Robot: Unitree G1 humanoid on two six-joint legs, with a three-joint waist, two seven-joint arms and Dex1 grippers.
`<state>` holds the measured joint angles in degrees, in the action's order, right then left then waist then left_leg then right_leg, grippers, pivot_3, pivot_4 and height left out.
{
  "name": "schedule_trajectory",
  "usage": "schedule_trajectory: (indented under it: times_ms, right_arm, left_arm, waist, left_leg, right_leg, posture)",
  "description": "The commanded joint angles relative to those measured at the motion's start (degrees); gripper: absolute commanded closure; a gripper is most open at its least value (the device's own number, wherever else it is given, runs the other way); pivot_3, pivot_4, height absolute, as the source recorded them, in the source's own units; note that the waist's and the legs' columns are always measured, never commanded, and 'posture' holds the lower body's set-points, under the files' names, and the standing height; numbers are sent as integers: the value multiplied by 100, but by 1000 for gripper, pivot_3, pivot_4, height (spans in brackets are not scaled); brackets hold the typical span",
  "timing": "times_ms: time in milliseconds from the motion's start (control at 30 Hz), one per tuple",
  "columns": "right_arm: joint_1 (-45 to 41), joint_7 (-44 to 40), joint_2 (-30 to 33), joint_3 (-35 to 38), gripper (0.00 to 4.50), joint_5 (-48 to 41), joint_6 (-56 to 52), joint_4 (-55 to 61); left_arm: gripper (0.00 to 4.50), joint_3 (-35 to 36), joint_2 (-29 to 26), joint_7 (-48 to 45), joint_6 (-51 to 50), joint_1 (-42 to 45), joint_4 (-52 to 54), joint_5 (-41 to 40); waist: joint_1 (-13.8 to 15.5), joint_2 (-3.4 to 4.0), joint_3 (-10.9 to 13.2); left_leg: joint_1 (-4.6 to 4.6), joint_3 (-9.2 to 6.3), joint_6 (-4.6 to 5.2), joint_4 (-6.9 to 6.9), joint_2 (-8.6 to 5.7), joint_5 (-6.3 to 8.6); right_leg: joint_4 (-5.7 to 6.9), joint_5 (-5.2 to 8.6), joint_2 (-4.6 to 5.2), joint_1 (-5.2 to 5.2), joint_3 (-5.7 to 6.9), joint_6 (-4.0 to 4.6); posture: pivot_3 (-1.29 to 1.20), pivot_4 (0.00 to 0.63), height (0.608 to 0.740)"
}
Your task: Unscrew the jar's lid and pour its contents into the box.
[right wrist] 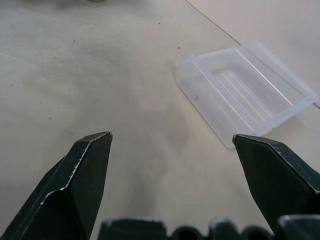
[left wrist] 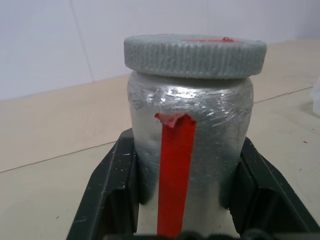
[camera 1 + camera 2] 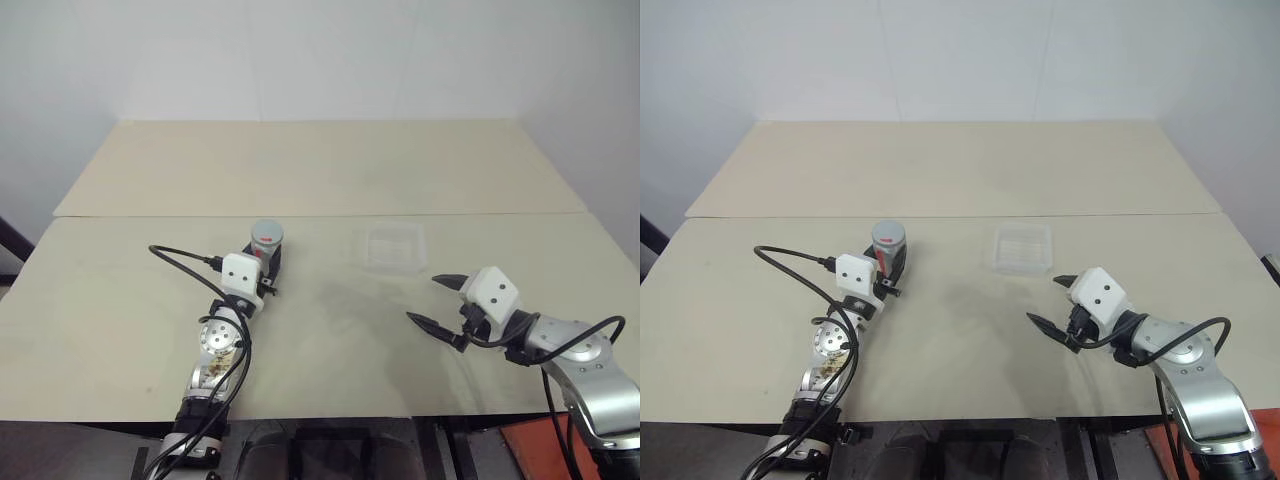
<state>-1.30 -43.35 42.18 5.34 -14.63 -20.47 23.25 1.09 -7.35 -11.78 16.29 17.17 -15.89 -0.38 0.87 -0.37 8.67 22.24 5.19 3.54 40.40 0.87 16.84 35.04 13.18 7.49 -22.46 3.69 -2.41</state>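
jar (image 2: 190, 145) clamped betw L gripper (image 2: 187, 200) fingers

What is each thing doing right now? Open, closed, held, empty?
jar: upright, held by the left end effector
lid: on the jar, closed
box: flat on the table, open top, looks empty
right end effector: open, holding nothing

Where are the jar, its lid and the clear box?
jar (image 2: 200, 125), left wrist view, on its silvery side wall.
lid (image 2: 195, 55), left wrist view, on its ribbed edge.
box (image 1: 250, 90), right wrist view, on its clear floor.
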Motion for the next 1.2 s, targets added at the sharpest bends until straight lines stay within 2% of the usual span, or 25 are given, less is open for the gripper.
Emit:
schedule_trajectory:
  times_ms: [33,167,233,300,400,667,900,1200]
  right_arm:
    - [-91,60,-30,45,0,32,157,209]
    - [-196,56,-125,-24,0,-20,129,257]
    - [-358,90,-288,-57,0,-178,46,374]
    - [-591,192,-509,-143,0,-302,-88,507]
    - [-1115,616,-1105,-374,0,-570,-568,678]
    - [-2009,1295,-2259,-1356,0,-477,-1095,837]
    - [-2358,1601,-2767,-1872,0,-73,-929,344]
    - [-2544,1689,-3091,-2012,0,311,-587,-295]
  left_arm:
    - [2597,83,-14,35,-124,22,-43,-103]
    - [2597,124,-106,-168,-227,-133,173,-292]
    - [2597,37,-213,-1054,-205,-372,673,-1037]
    - [2597,-90,-384,-1545,-297,-509,1037,-1297]
    - [2597,-177,-470,-1745,-492,-461,1155,-1338]
    - [2597,-312,-584,-2288,-530,-337,1204,-1435]
    - [2597,-394,-472,-2435,-484,-333,1247,-1410]
    - [2597,-472,-394,-2431,-523,-403,1354,-1360]
  waist:
    - [-4,0,0]
    - [-14,0,0]
    - [-53,1,0]
    - [-83,0,0]
    - [-68,0,0]
    - [-27,2,0]
    - [-40,2,-1]
    - [-85,2,0]
  left_leg:
    - [-3,0,0,0,0,0]
    - [-7,-2,1,0,1,1]
    - [-6,-1,1,0,2,1]
    - [-3,4,-2,-1,6,-1]
    - [4,2,-8,0,6,-4]
    - [16,1,-7,-1,0,-4]
    - [23,2,-8,-1,-4,-5]
    - [23,1,-13,-2,-2,-8]
  right_leg:
    - [-1,0,0,3,0,0]
    - [0,0,0,7,0,0]
    - [0,0,0,4,-2,0]
    - [1,0,0,-5,-6,0]
    - [3,-1,-1,-13,-4,1]
    - [8,-2,-2,-23,1,3]
    - [16,-2,-6,-25,8,2]
    - [16,-2,-10,-27,9,2]
  posture:
    - [0,150,740]
    - [0,150,740]
    - [0,150,740]
    - [0,150,740]
    - [0,150,740]
    - [0,150,740]
    - [0,150,740]
    - [0,150,740]
